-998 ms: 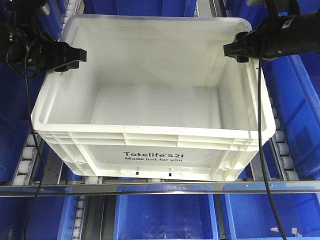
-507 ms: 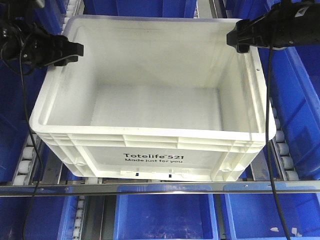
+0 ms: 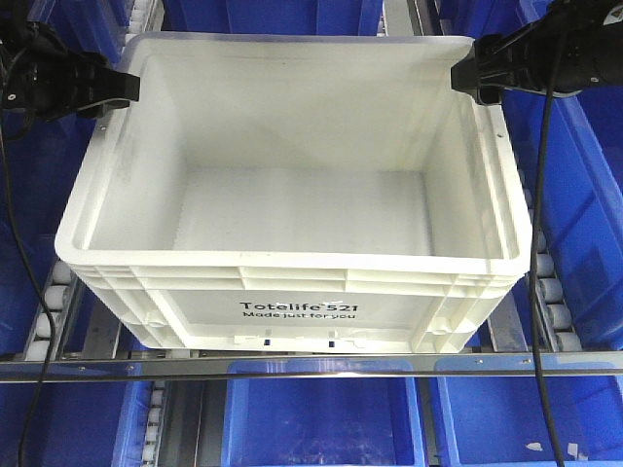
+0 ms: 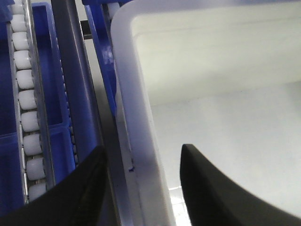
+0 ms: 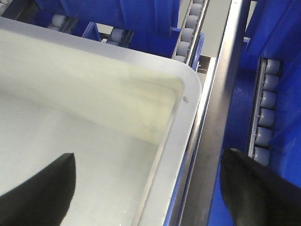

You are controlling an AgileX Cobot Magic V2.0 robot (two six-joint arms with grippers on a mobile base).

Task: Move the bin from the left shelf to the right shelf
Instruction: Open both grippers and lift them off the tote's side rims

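The white bin [image 3: 292, 224], marked "Totelife 521", sits empty on the roller shelf and fills the front view. My left gripper [image 3: 119, 89] is at the bin's far left rim. In the left wrist view the left gripper [image 4: 143, 188] is open, with one finger on each side of the bin's rim [image 4: 134, 117] and a gap at both sides. My right gripper [image 3: 469, 78] is at the far right corner. In the right wrist view the right gripper [image 5: 146, 193] is open wide astride the bin's right rim [image 5: 181, 127].
Blue bins [image 3: 584, 214] stand at both sides, and more blue bins [image 3: 321, 418] sit on the level below. Roller tracks [image 3: 550, 292] and a metal shelf rail [image 3: 311, 365] run under and in front of the white bin. Black cables hang from both arms.
Both grippers have moved outward: the left one to the left and up, the right one to the right and up. The bin has edged slightly toward the camera.
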